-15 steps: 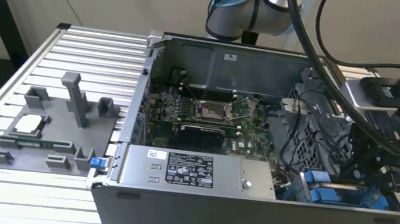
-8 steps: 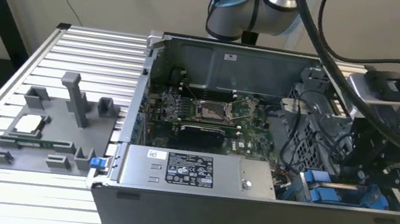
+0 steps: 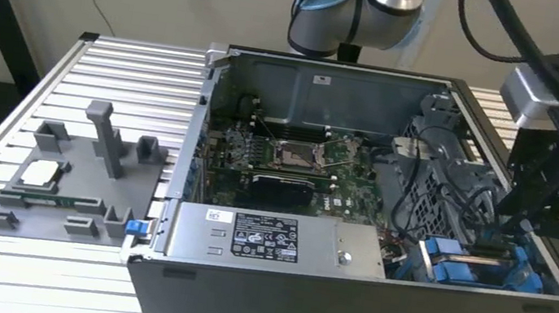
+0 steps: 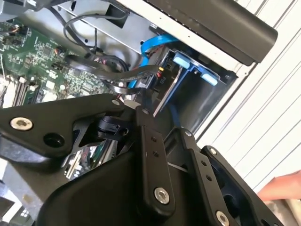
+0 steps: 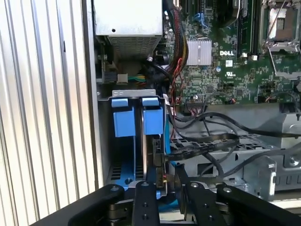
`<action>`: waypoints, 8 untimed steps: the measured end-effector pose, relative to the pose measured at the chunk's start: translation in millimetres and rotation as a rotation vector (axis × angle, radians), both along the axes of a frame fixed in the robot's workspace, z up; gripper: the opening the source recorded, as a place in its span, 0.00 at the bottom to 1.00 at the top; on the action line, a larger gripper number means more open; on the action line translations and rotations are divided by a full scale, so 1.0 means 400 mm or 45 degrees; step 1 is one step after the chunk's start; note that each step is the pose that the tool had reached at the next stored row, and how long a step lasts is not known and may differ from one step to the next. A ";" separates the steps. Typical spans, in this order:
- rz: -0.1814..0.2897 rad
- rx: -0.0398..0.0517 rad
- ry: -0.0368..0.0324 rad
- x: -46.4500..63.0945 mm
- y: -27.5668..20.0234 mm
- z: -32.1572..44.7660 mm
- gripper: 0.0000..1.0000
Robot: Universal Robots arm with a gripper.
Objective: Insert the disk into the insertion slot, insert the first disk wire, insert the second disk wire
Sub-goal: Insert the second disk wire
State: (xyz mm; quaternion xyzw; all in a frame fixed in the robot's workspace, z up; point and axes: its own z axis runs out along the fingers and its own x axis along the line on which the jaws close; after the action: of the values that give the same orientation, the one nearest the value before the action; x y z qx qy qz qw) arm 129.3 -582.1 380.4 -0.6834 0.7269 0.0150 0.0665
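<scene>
The disk, in its bright blue carrier, sits inside the insertion slot of the grey drive cage at the case's front corner, on the exterior view's right. My gripper hangs right over the disk's end, down inside the case. Its fingers are shut on the black connector of a flat black disk wire that meets the disk's edge. A blue cable curves down beside the same spot. The connector's seat is hidden by the fingers.
The grey power supply lies along the case's front, beside the cage. The green motherboard fills the case floor, with loose black cable bundles crossing near the cage. A grey fixture stands on the slatted table, on the exterior view's left.
</scene>
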 end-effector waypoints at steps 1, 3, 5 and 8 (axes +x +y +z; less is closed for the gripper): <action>-0.002 0.000 0.0000 0.000 0.000 0.011 1.00; -0.005 0.000 0.0000 0.000 0.000 0.033 1.00; -0.008 0.000 0.0000 -0.001 0.000 0.052 1.00; -0.010 0.000 -0.0001 -0.001 0.000 0.069 1.00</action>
State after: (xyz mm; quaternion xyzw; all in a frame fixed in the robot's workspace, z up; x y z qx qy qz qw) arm 128.7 -582.0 407.9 -0.6807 0.7294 0.0148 0.0666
